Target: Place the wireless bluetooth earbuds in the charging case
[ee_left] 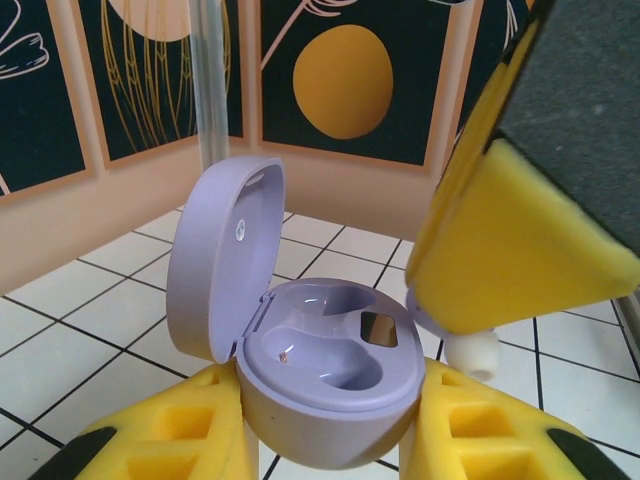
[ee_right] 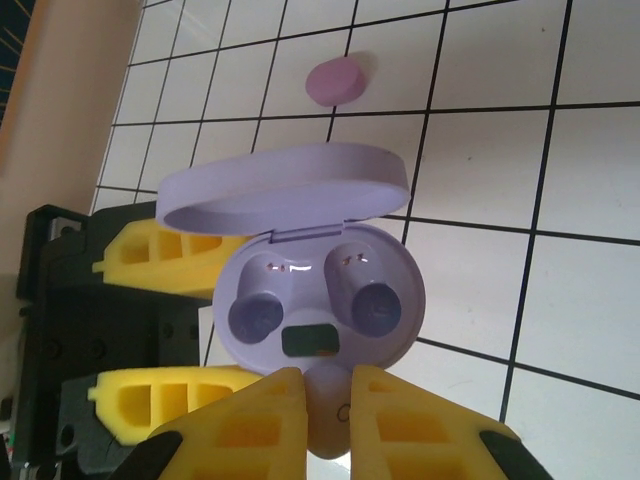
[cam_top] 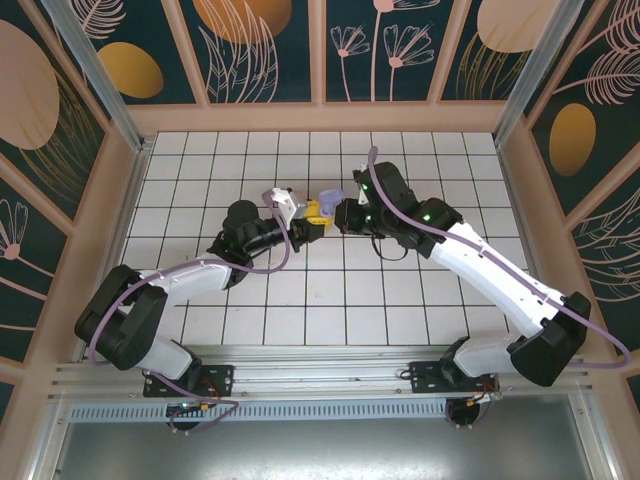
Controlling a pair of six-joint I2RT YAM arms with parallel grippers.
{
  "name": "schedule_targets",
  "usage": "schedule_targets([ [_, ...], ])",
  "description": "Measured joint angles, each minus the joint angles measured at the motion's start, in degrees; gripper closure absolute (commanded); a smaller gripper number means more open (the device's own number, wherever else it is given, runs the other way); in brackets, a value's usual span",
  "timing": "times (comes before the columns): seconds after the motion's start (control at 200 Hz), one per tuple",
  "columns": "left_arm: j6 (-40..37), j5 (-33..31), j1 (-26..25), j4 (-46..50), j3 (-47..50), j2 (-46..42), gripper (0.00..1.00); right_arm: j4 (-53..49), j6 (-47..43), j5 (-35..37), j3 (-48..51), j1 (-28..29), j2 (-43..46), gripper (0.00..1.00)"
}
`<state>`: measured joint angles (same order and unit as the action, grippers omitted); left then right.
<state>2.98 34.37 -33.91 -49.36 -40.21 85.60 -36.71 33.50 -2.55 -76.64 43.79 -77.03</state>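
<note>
Left gripper (ee_left: 330,450) clamps open lavender charging case (ee_left: 320,350). Right gripper (ee_right: 328,380) pinches tiny lavender earbud (ee_left: 468,348) near case rim; likely light, slick; hold shell sides.

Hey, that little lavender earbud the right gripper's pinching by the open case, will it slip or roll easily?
Probably slippery: the earbud looks smooth and rounded, pinched at the right gripper's tips. Likely very light, being tiny beside the case. Dropped, it may well roll.
</note>
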Motion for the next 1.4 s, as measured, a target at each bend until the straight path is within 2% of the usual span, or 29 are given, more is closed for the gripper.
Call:
schedule_targets([
  [1.401, -1.5, -1.9, -0.3, 3.4, 0.5, 0.0, 1.00, -1.2, -1.8, 1.6, -5.8, 0.4, -7.3, 0.88],
])
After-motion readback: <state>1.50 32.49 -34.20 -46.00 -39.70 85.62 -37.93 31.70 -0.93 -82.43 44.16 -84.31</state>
